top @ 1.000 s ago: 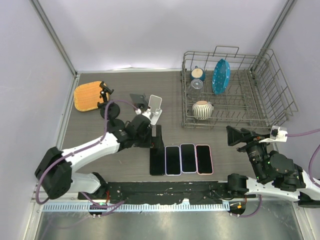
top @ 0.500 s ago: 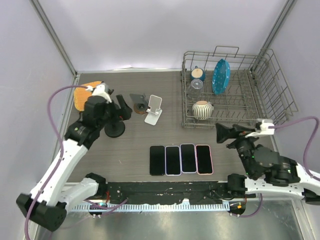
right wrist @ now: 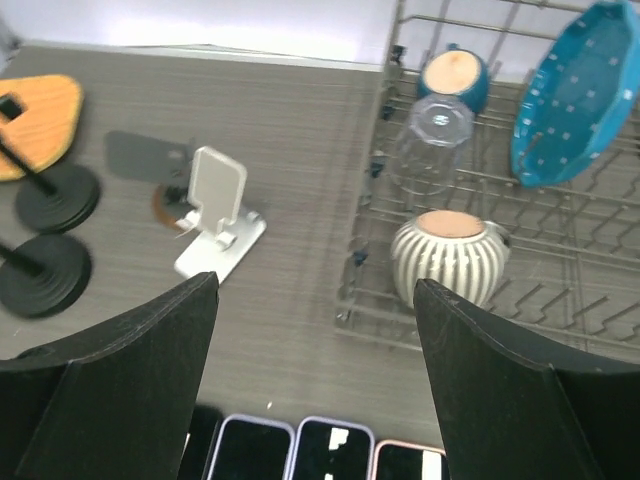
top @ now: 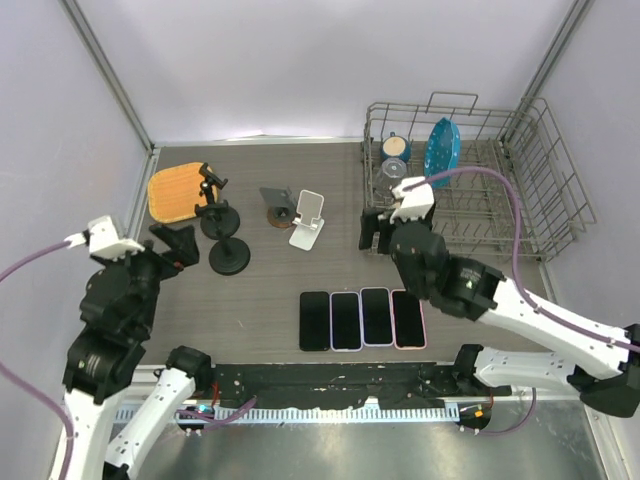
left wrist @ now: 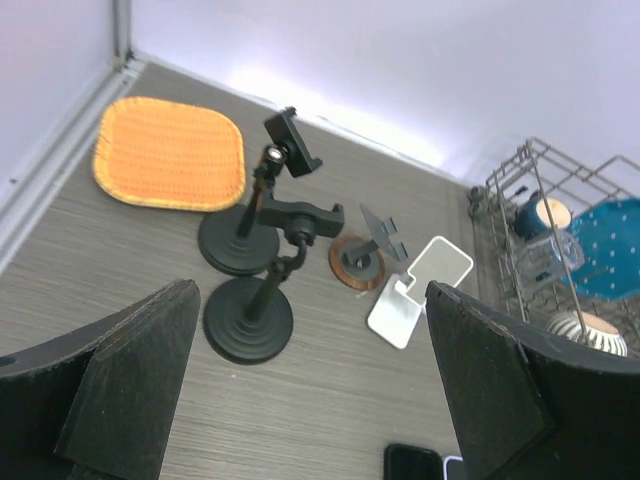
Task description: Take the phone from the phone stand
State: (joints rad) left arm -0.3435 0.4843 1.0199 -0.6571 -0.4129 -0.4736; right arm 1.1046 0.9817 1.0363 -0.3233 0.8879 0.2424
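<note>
Grey table [top: 260, 290] with four phones flat in a row near the front; leftmost, the black phone [top: 315, 321], taken as the task's one, lying well apart from the white stand [top: 308, 222], itself bare. Looks done.

Spread wide and holding nothing: left gripper [top: 176, 245], off to the left. Likewise apart and bare: right gripper [top: 377, 233], just beside the rack [top: 560, 200].

Risks: clipping a rack wire on any swing of the right arm; nudging the row out of line with a low pass.

Against a second ago: left arm gone from the black phone, pulled back past the clamp stands [top: 228, 255]; right arm come across from the far right edge.
</note>
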